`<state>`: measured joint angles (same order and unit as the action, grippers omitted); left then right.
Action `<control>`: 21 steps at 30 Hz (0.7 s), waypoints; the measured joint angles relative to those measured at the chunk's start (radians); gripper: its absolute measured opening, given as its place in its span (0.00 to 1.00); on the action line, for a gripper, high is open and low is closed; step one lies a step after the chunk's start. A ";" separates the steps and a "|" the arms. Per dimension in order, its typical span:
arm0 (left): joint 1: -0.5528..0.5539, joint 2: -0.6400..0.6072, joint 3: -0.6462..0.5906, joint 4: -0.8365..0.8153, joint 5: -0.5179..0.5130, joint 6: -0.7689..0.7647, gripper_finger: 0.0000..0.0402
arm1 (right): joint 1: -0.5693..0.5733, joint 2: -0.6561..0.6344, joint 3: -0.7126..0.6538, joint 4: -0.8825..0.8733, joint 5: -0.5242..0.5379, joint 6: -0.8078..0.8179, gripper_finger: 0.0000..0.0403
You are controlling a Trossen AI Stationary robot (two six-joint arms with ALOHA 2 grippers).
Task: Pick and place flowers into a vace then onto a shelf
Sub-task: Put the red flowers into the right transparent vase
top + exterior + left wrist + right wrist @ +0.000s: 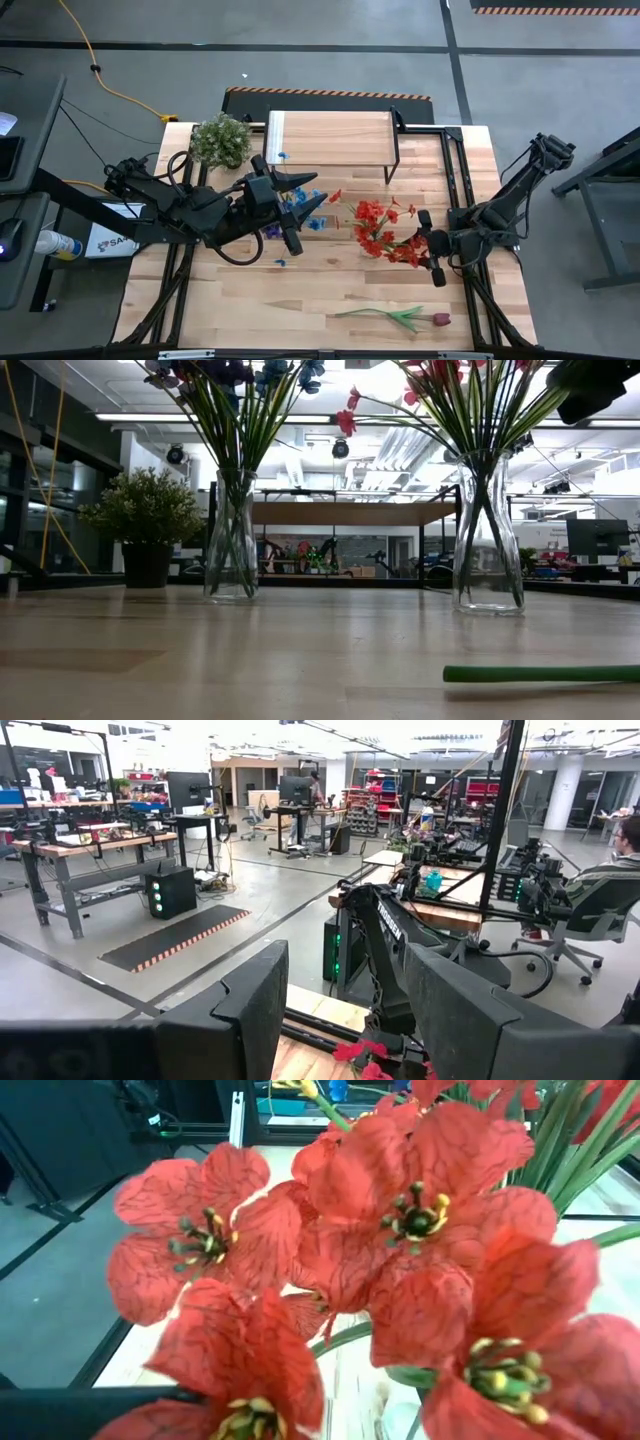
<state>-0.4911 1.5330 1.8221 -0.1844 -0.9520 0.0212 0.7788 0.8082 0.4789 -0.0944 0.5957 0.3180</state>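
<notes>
Two glass vases stand on the table (250, 310) in front of the shelf (330, 138): the left vase (231, 535) holds blue and purple flowers (300, 205), the right vase (488, 535) red ones (375, 228). The left gripper (290, 200) hovers over the blue bunch with fingers (250, 1010) parted around nothing. The right gripper (432, 250) sits beside the red blooms (I cannot tell its finger state), and one purple-headed flower (400, 316) lies flat near the front edge.

One camera looks straight down on my light wooden tabletop (300, 300); another, level, shares its two clear glass vases (232, 540).

blooms (455, 375) cropped; stem (540, 674) cropped
</notes>
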 joint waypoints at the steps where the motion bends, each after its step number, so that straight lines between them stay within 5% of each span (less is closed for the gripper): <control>1: 0.000 0.000 0.000 0.000 0.000 0.000 0.58 | 0.000 0.000 0.000 0.000 -0.001 0.000 0.41; 21: 0.000 0.000 0.000 0.000 0.000 0.000 0.58 | 0.000 -0.004 0.015 -0.071 0.055 -0.004 0.41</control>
<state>-0.4911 1.5330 1.8221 -0.1841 -0.9520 0.0212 0.7784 0.8039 0.4940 -0.1649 0.6503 0.3139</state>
